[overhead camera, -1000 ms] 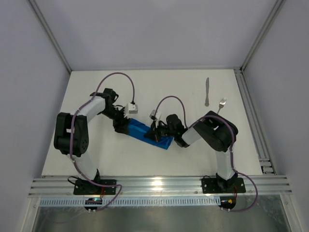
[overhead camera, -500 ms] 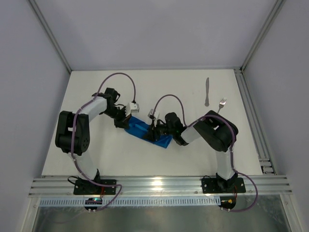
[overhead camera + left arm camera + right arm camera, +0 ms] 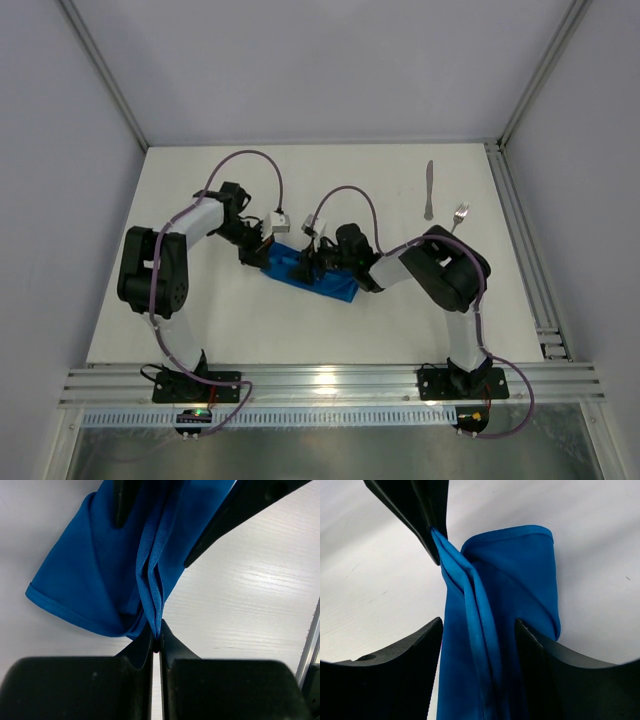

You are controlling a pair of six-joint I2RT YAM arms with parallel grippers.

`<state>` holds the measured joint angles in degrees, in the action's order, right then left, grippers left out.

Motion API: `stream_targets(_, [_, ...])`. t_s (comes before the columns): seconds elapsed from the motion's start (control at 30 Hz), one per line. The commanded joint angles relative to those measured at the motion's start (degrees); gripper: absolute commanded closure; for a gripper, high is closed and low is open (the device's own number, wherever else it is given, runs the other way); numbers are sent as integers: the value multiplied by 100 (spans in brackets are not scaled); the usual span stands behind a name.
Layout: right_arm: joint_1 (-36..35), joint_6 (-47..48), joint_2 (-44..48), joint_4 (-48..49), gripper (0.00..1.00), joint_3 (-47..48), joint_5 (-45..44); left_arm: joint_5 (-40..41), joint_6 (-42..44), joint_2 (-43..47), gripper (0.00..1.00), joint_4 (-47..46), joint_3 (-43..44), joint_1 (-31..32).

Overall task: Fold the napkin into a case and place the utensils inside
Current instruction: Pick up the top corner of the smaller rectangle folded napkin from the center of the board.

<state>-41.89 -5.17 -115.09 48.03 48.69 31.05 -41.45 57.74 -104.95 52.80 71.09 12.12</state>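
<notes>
Bright blue, slightly shiny folded cloth napkin [image 3: 318,279] lies mid-desk [image 3: 250,325] as a narrow strip, long axis far-left to near-right, its layered edge clamped in the left tool [image 3: 156,631], with the right tool [image 3: 477,626] apart astride it.

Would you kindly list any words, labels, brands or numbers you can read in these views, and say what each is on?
None: no legible text shows on the napkin, the knife, the fork or the table; nothing else carries readable marks either.
</notes>
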Motion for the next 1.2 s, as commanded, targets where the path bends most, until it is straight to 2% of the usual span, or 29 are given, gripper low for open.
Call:
stream_targets(0.0, [-12,-107,-232,321,37,334,-47,-346,185,-43,100,275,238,27])
stream_targets(0.13, [-56,-177,-427,356,37,475,15,-434,116,-96,100,302,318,27])
stream_targets(0.23, [-74,-326,-471,558,41,414,42,-417,-60,-122,100,188,335,27])
stream_targets(0.37, [-74,-564,-497,725,57,457,130,-267,-438,-184,98,-41,327,36])
stream_targets(0.43, [-65,-591,-506,717,69,449,103,-180,-570,-184,94,-103,309,53])
stream_targets(0.47, [-74,-591,-515,690,74,440,86,-153,-640,-184,91,-129,292,54])
stream_targets(0.5, [-74,-573,-523,638,85,449,77,-135,-667,-167,82,-120,291,54])
stream_targets(0.6, [-74,-555,-576,427,95,449,68,-476,-737,-35,63,116,449,27])
stream_targets(0.67, [-65,-590,-646,365,96,422,77,-1055,-920,79,55,405,816,-139])
stream_targets(0.77, [-74,-582,-664,251,96,387,51,-1173,-1631,141,54,233,1143,-377])
stream_targets(0.8, [-83,-564,-664,225,96,379,33,-815,-2304,167,54,-239,1179,-403])
stream_targets(0.87, [-100,-520,-638,93,96,370,-54,-174,-2853,202,56,-803,1074,-368])
stream_targets(0.9, [-100,-494,-620,58,96,344,-81,413,-3177,203,57,-1284,926,-316])
stream_targets(0.97, [-118,-450,-603,57,96,317,-125,1109,-3111,124,58,-1420,811,-1])
stream_targets(1.0, [-126,-450,-594,49,96,308,-143,1765,-3006,115,58,-1586,601,314])
stream_targets(1.03, [-135,-441,-594,40,96,308,-134,1998,-2935,115,58,-1719,460,483])
stream_targets(1.1, [-135,-441,-602,66,96,273,-108,2246,-2873,141,61,-1974,196,808])
stream_targets(1.17, [-144,-467,-603,294,96,194,-90,2194,-2908,176,70,-2203,2,897])
